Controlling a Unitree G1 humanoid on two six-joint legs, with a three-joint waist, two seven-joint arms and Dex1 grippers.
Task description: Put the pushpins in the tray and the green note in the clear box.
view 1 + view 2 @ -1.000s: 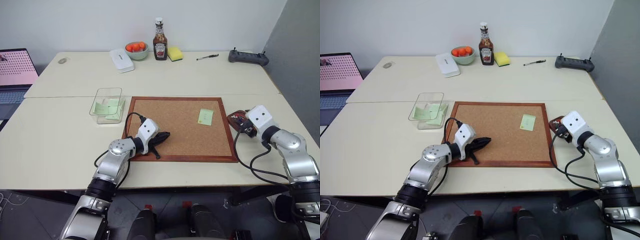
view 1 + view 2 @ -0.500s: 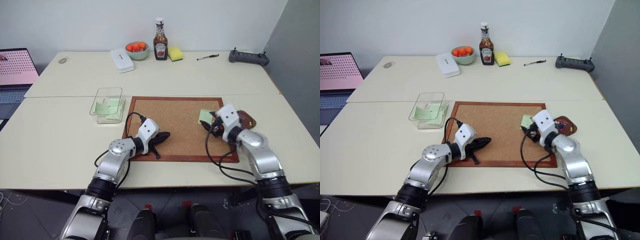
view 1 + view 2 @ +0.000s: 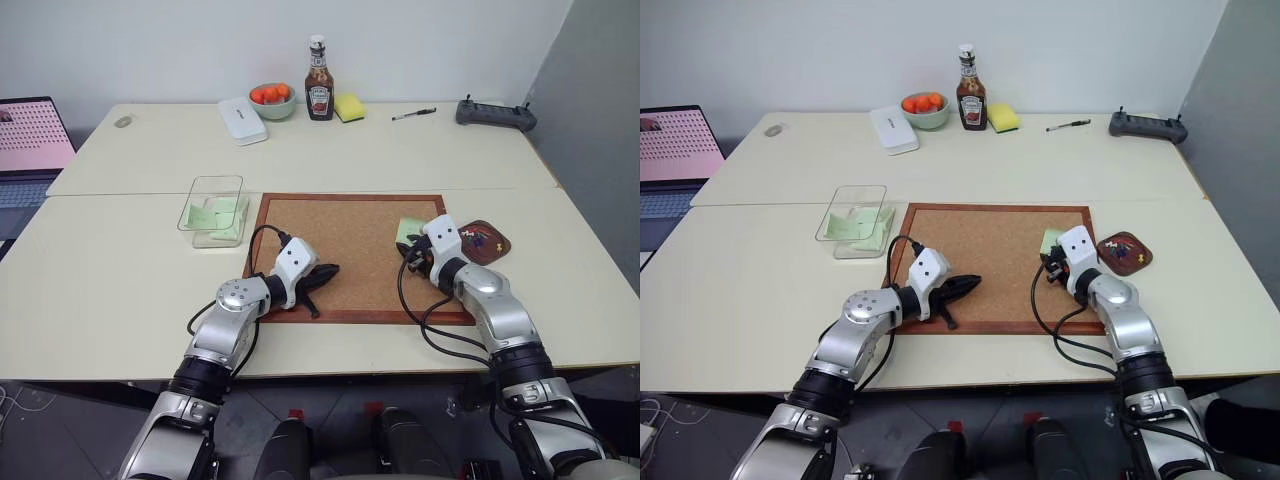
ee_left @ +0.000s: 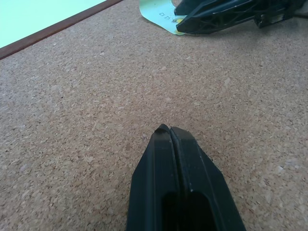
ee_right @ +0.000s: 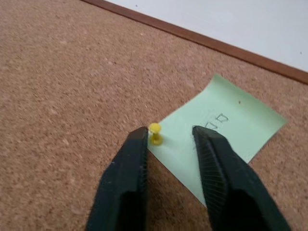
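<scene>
My right jaws (image 5: 169, 139) stand apart, straddling a yellow pushpin (image 5: 154, 133) that pins the green note (image 5: 219, 137) near the corkboard's (image 3: 340, 250) right edge; left jaws (image 4: 169, 132) pressed together. Pin: light, rigid, likely slippery, best pinched at its head. Beyond, tray (image 3: 496, 245), clear box (image 3: 213, 208), pale desk (image 3: 120, 270).

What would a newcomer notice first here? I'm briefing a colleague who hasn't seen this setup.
Likely the cork board in the middle of the table, with both arms reaching onto it. At its right side the right gripper straddles a yellow pushpin stuck in the green note. The left gripper rests shut on the cork.
</scene>
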